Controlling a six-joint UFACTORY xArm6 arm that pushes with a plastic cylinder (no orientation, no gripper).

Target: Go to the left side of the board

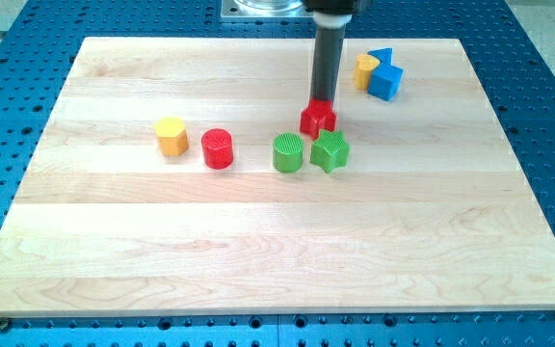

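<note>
My tip (322, 100) is at the lower end of the dark rod, just above the red star-like block (318, 119) near the board's upper middle, touching or nearly touching its top edge. Below that block sit a green cylinder (288, 152) and a green star-shaped block (330, 150), side by side. To the left are a red cylinder (217, 147) and a yellow hexagonal block (171, 136). The wooden board (114, 251) stretches well to the view's left of my tip.
At the upper right a yellow block (365, 68), a blue cube (386, 82) and a blue triangular block (382, 55) cluster together. A blue perforated table (8, 87) surrounds the board.
</note>
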